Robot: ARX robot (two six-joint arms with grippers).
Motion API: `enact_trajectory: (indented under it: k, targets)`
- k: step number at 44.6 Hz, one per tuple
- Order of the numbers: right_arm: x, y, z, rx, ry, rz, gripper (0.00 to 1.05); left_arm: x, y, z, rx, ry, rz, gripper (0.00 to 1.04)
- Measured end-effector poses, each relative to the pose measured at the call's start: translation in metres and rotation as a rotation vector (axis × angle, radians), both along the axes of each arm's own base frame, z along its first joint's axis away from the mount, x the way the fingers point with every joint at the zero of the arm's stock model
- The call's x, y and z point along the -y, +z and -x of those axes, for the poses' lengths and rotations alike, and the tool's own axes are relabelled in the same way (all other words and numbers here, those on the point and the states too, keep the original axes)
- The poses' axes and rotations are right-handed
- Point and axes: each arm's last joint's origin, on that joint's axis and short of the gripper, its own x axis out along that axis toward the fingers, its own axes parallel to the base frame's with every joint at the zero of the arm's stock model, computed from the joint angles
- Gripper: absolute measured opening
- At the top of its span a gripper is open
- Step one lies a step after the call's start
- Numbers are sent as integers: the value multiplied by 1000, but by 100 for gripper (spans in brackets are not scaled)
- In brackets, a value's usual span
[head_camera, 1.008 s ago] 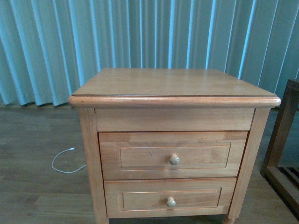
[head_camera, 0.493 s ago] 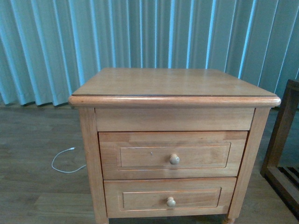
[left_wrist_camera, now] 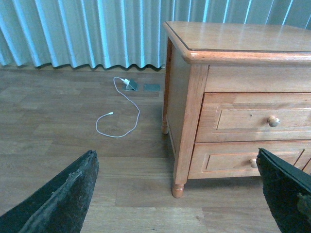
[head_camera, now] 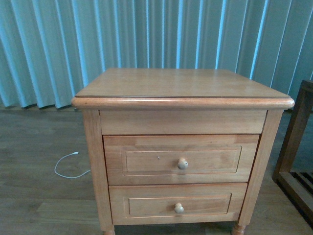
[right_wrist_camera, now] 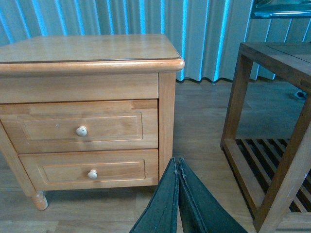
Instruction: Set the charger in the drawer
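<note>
Facing: light-wood nightstand (head_camera: 181, 88), centre of the front frame.
Drawer: taller light-wood drawer (head_camera: 181, 159) with recessed panel and round pale knob (head_camera: 182, 163), closed.
Charger: small white plug block (left_wrist_camera: 126, 81), upper left of left wrist frame, on the floor.
Left hand (left_wrist_camera: 180, 194): spread wide, empty.
Right hand (right_wrist_camera: 178, 194): pressed together, empty.

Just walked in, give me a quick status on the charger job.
Left gripper open, right gripper shut, both empty. Drawer closed. Charger and its white cable on the floor. Nothing blocking the drawer.
</note>
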Motion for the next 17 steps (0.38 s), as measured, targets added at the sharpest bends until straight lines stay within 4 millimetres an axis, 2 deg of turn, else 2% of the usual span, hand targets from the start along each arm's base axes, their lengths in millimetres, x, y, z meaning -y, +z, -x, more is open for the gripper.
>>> enact_trajectory:
  k: [2,9,17]
  targets:
    - [0,0,0,0,0,0,5,0,0,0,0,0,0,99]
    - [0,0,0,0,0,1,40,0,0,0,0,0,0,99]
    - [0,0,0,0,0,1,68,0,0,0,0,0,0,99]
